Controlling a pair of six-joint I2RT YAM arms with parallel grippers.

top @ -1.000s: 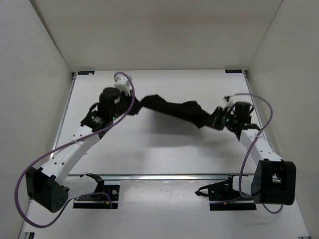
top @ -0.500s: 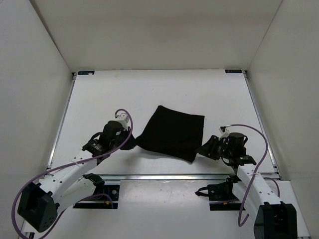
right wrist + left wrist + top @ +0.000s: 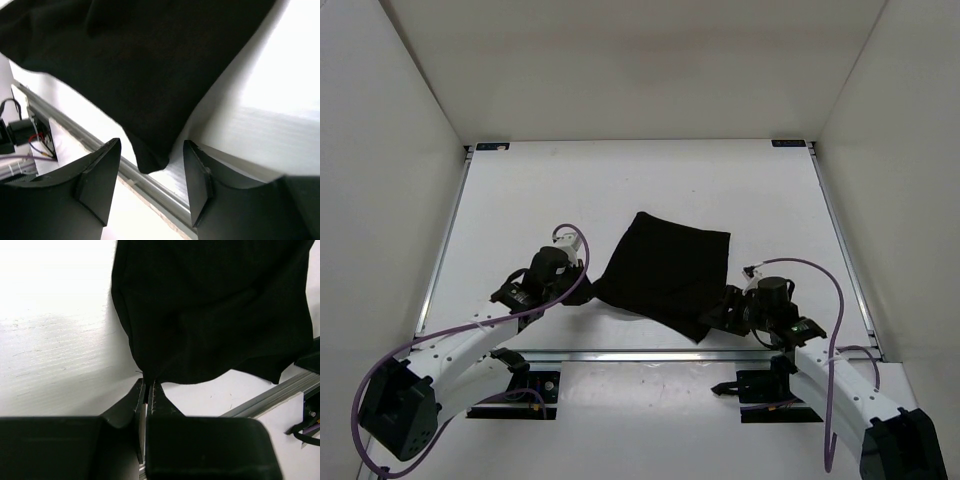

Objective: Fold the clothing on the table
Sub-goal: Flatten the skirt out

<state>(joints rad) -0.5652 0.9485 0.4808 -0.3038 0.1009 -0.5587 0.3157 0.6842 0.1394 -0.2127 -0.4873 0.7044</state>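
Seemingly folded, the matte black clothing [image 3: 667, 272] lies as a rough square.

1. The clothing [image 3: 665, 270] is soft black cloth, matt, with a fine weave.
2. The surface [image 3: 520, 200] is white and smooth, faintly streaked, with a bright sheen.
3. The right gripper [image 3: 151, 147] has jaws of matt black plastic.
4. The rail [image 3: 270, 395] is dull grey metal.
5. The cable [image 3: 826, 420] has a smooth purple sheath.

We record a white enclosure: back wall [image 3: 620, 60], left wall [image 3: 380, 200] and right wall [image 3: 905, 200]. A grey metal rail [image 3: 650, 354] runs crosswise at the near side. Just nearer than it sit a left black plate [image 3: 515, 393] and a right black plate [image 3: 770, 386], both carrying thin wires.
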